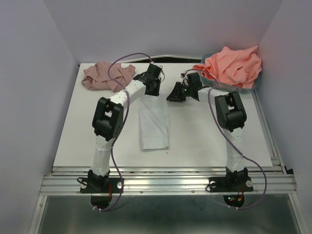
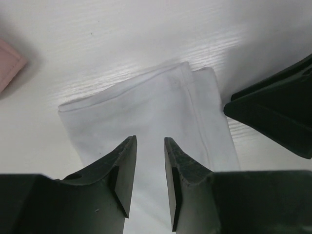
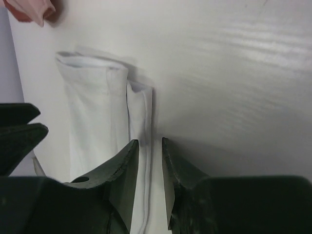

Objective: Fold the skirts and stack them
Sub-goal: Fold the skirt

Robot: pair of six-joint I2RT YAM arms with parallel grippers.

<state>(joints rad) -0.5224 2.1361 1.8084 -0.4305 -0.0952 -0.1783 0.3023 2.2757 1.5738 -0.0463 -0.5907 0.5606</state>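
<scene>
Directly beneath the left pincer [image 2: 149,146] lies the white skirt [image 2: 146,107]. It is flat on the counter [image 2: 97,39], folded into a long strip whose end ahead of the fingers shows a hem and a doubled edge.

Left pincer: jaws narrowly parted with nothing between them, poised above the cloth near that end.

Right pincer [image 3: 149,144]: also narrowly parted and empty. It sits over the strip's long edge, one finger above cloth and the other above bare counter. The two pincers are close together at the same end of the strip.

Handling, as assessed: the fabric is thin, light and limp. It would sag and fall open if lifted at one point, and its layers may slide on the smooth counter. The soundest hold is at the two end corners, pinching every layer.

Pose: both arms reach forward with elbows raised and wrists pitched down.

Left of the left pincer, the pink skirt [image 1: 105,75] lies bunched. Right of the right pincer, coral cloth [image 1: 234,66] is heaped in a basket [image 1: 251,87].
</scene>
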